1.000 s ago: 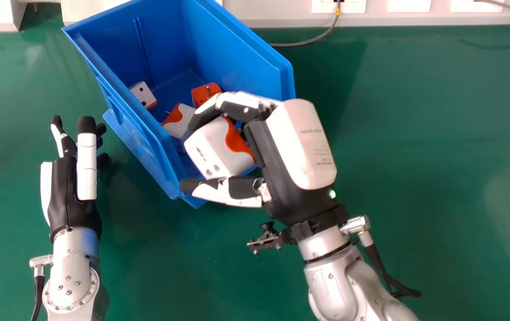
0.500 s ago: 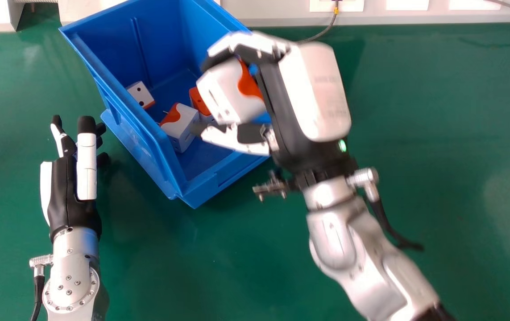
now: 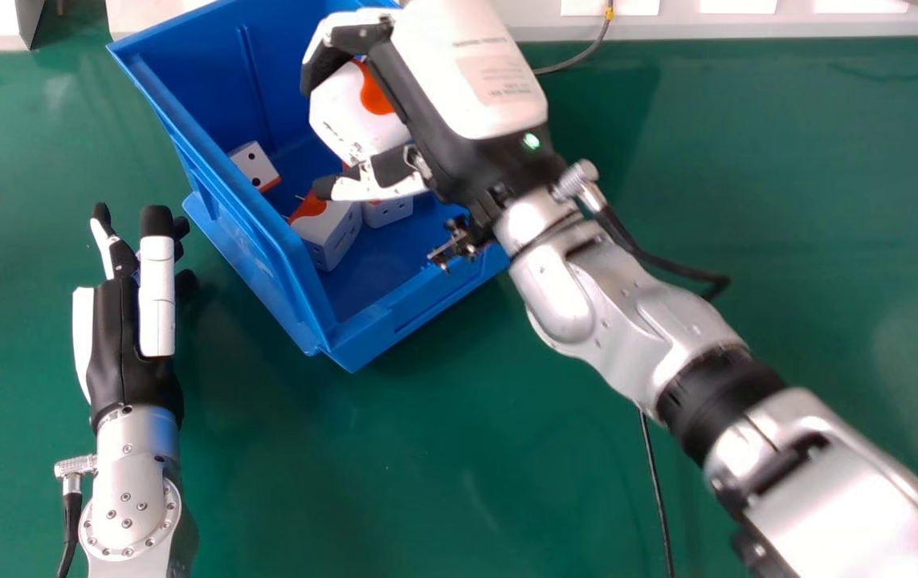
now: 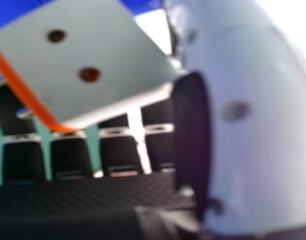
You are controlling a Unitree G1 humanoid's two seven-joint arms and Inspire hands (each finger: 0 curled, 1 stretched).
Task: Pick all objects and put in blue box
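Well — white-and-orange block [image 3: 350, 116] inside the curled right hand [image 3: 430, 112].

The head view looks forward and steeply down from the robot's head, far enough back to take in the tabletop [image 3: 426, 449] and blue box [image 3: 201, 72]. The right hand view sits very close, facing the right robot hand's [image 3: 467, 88] own fingers [image 4: 70, 157] and thumb [image 4: 258, 130]. Both share that hand, its white-and-orange socket cube [image 3: 350, 120] and part of the box.
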